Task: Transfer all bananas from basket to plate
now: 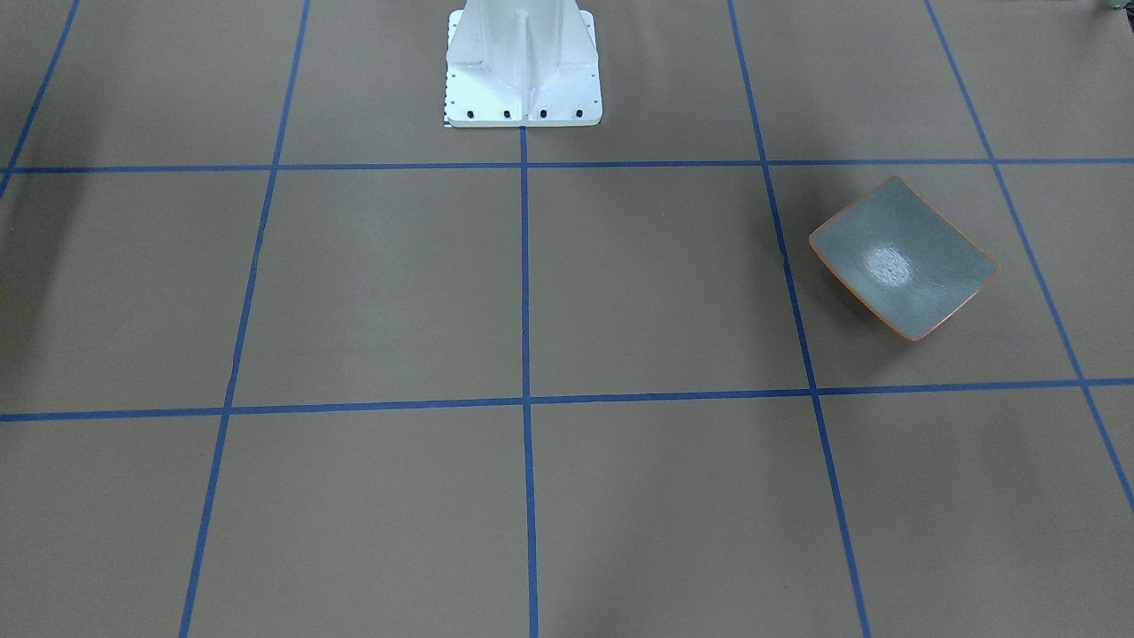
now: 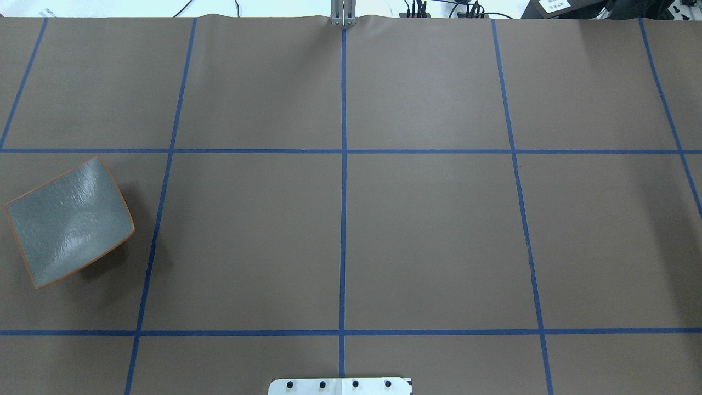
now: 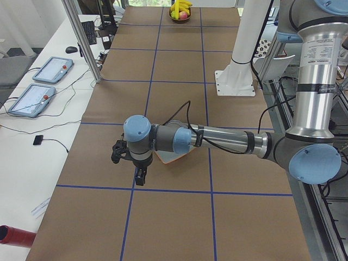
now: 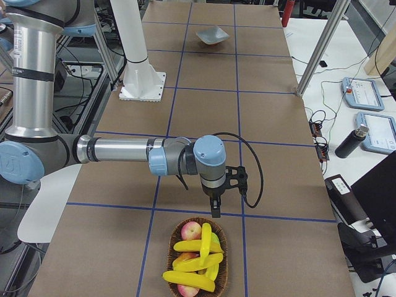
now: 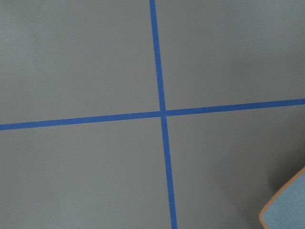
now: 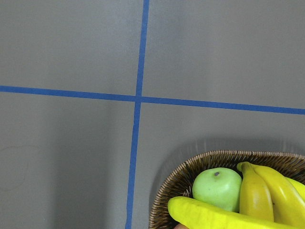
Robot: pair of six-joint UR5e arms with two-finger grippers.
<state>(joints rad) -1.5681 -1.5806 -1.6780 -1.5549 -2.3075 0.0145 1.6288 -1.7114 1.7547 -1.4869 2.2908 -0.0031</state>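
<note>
**Front-facing view.** We list one plate, bare, on the robot's left half of the table. No arm shows here.

**Overhead view.** The same plate sits near the left edge with no fruit on it.

**Left side view.** The left gripper hangs beside the plate, fingers pointing down. We cannot tell whether it is open or closed.

**Right side view.** The right gripper hangs just short of the basket, which holds the bananas along with other fruit. We cannot tell how its fingers stand. The plate is well apart, at the far end.

**Left wrist view.** Only a corner of the plate shows.

**Right wrist view.** We see the basket rim, a green apple and the bananas.

**Step.** We judge this the first pick, with no banana moved yet. The next move calls for the right gripper to shift over the basket and lower onto one banana, clear of the apple. A long carry or a hand-over to the left arm would follow.
</note>
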